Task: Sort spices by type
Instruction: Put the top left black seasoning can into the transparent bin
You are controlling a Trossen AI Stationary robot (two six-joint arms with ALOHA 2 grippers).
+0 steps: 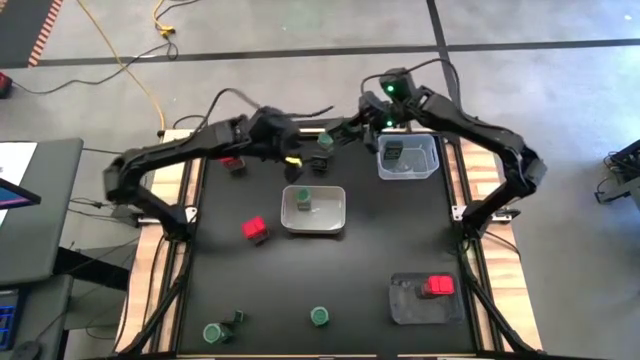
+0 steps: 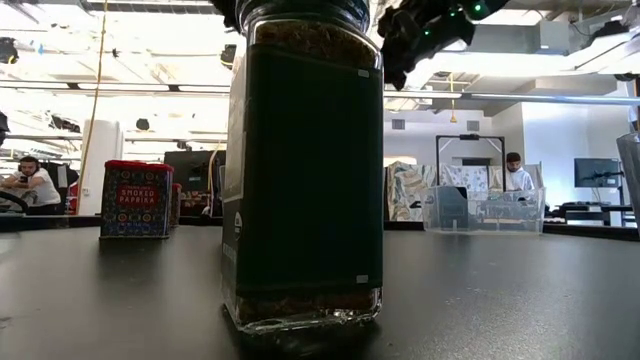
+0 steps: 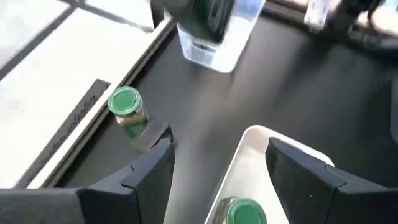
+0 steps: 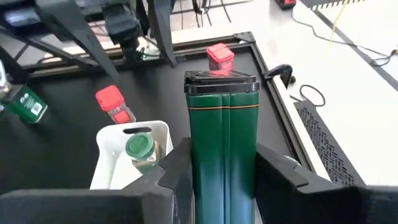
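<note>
Right claw (image 4: 224,171) clamped on a dark green tin (image 4: 222,134) held upright between its fingers, left claw (image 3: 217,165) spread and empty, green-lidded jar (image 3: 245,213) seen in the white tray (image 3: 249,140) just beneath it, second jar (image 3: 127,111) standing on the counter (image 3: 205,106) beside it.

One tray (image 1: 342,212) sat in the middle of the surface (image 1: 330,270) with a jar (image 1: 302,203) in it. A far-right tray (image 1: 432,160) held a tin (image 1: 394,152). A near-right tray (image 1: 400,305) held a box (image 1: 438,286). Another box (image 1: 254,229) lay left of the middle tray. Two jars (image 1: 213,332) (image 1: 319,317) stood at the near edge.
</note>
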